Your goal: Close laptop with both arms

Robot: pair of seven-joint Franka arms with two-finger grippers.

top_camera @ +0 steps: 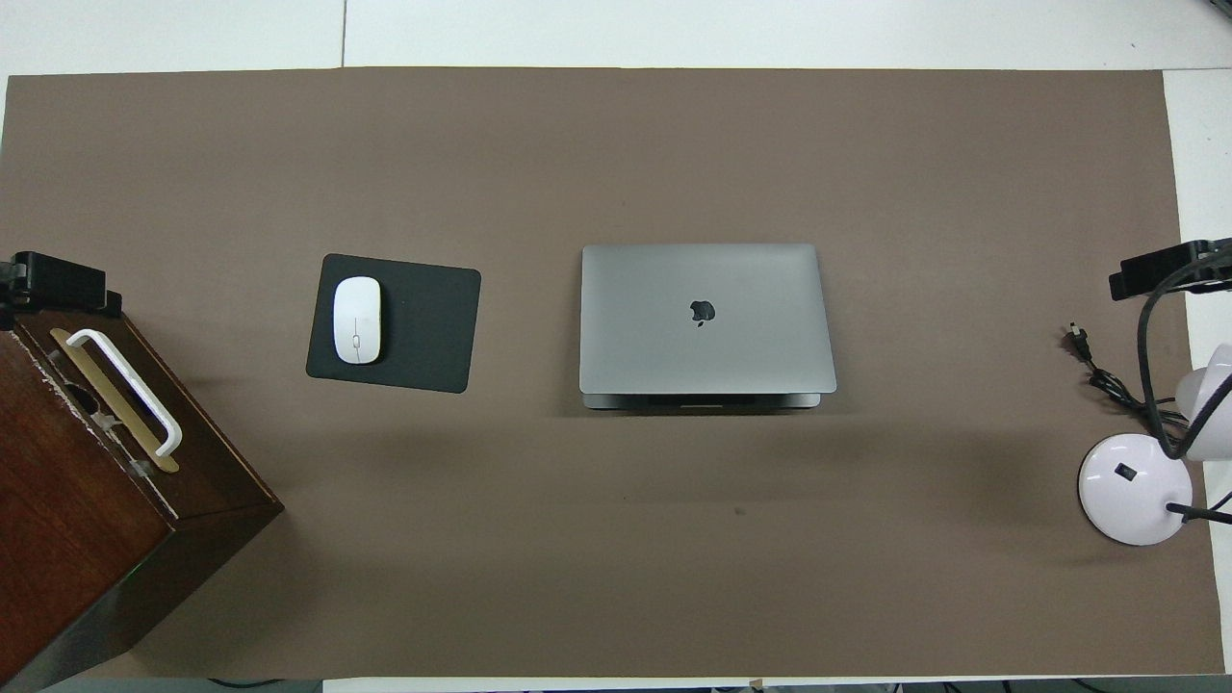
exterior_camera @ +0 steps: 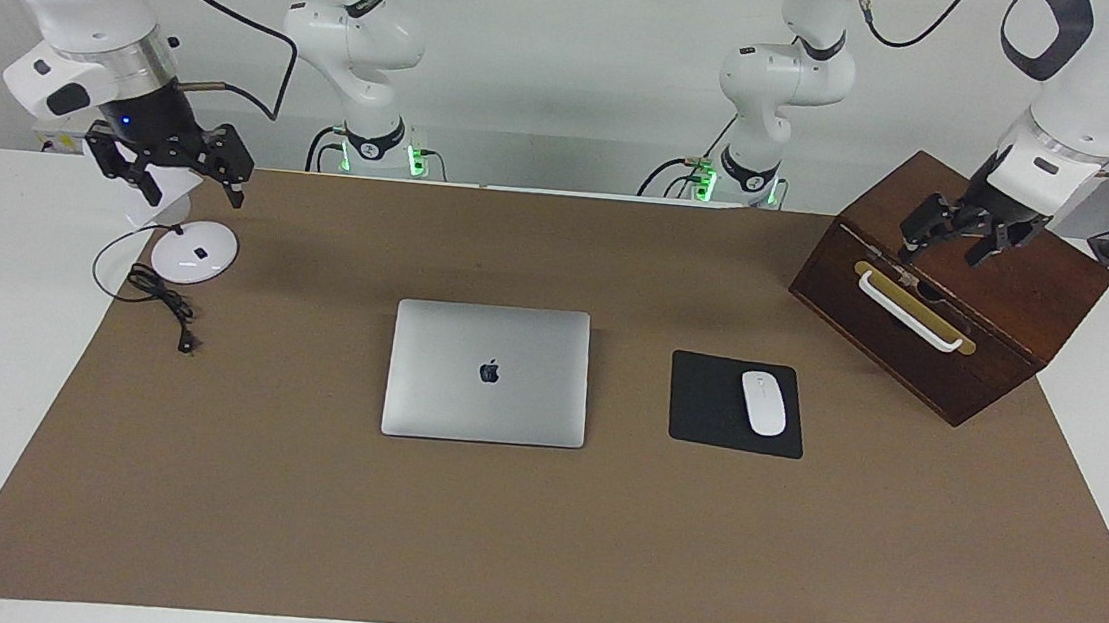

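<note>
The thin silver-grey metal laptop [exterior_camera: 488,373] lies shut and flat mid-mat, lid logo up, its long axis running from one arm's end of the table to the other, hinge edge away from the robots. The left gripper [exterior_camera: 952,244] hangs over the dark wooden box [exterior_camera: 1005,321], jaws spread. The right gripper [exterior_camera: 187,169] hangs over the round white lamp base [exterior_camera: 194,251], jaws spread too.

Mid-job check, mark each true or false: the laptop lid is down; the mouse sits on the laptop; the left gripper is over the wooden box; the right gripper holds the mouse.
1. The laptop lid is down. True.
2. The mouse sits on the laptop. False: it lies on the black mouse pad beside it.
3. The left gripper is over the wooden box. True.
4. The right gripper holds the mouse. False: it hangs over the lamp base, jaws open.
</note>
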